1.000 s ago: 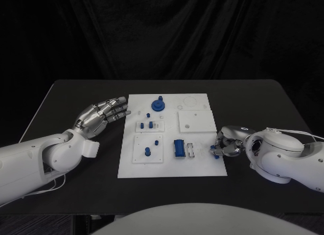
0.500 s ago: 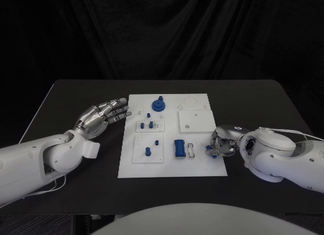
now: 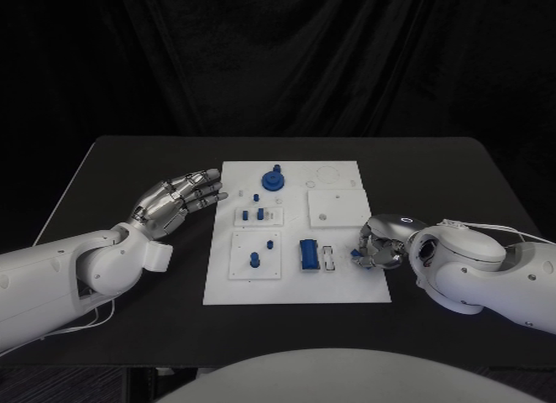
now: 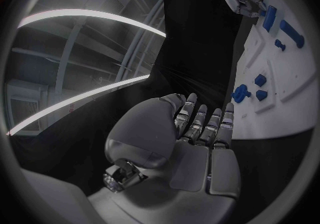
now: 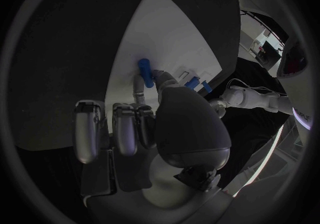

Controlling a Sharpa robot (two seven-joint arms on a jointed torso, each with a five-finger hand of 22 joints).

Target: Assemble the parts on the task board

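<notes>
The black table [image 3: 133,168] carries the white task board [image 3: 345,290] at its middle. The left hand [image 3: 175,199] hovers just off the board's left edge, fingers spread, holding nothing. The right hand [image 3: 377,248] sits at the board's right edge, fingers curled, pinching a small blue part [image 5: 144,72] above the board. Several more blue parts [image 3: 272,180] stand on the board; I cannot count them exactly.

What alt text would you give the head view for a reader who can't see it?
A white task board lies mid-table with small blue parts on it. The right hand pinches a blue piece at the board's right edge; the left hand hovers with fingers apart by its left edge.
</notes>
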